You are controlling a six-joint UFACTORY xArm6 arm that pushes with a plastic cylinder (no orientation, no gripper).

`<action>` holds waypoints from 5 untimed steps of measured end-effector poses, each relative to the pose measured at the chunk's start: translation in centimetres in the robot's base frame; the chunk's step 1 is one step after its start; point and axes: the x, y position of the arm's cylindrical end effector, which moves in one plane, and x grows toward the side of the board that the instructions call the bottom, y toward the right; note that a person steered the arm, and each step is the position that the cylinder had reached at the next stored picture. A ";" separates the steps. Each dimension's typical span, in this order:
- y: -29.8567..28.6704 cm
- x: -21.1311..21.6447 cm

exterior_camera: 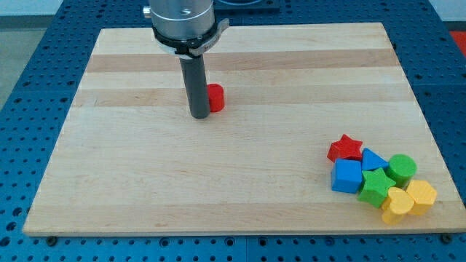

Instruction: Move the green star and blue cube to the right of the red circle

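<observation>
The red circle (215,97) lies on the wooden board (145,182) near the view's top centre. My tip (198,115) stands right against its left side, partly hiding it. The green star (376,186) and the blue cube (347,176) sit in a cluster at the view's bottom right, far from my tip. The blue cube is at the cluster's left and the green star touches its right side.
The same cluster holds a red star (344,148), a blue triangle (373,159), a green cylinder (401,168), a yellow heart (397,204) and a yellow hexagon (421,195). The board's right edge (429,145) runs close to the cluster.
</observation>
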 end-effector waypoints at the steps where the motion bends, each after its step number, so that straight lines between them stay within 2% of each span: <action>1: 1.8 1.0; 2: 6.6 3.3; 3: 11.6 2.9; 5: 18.0 -0.8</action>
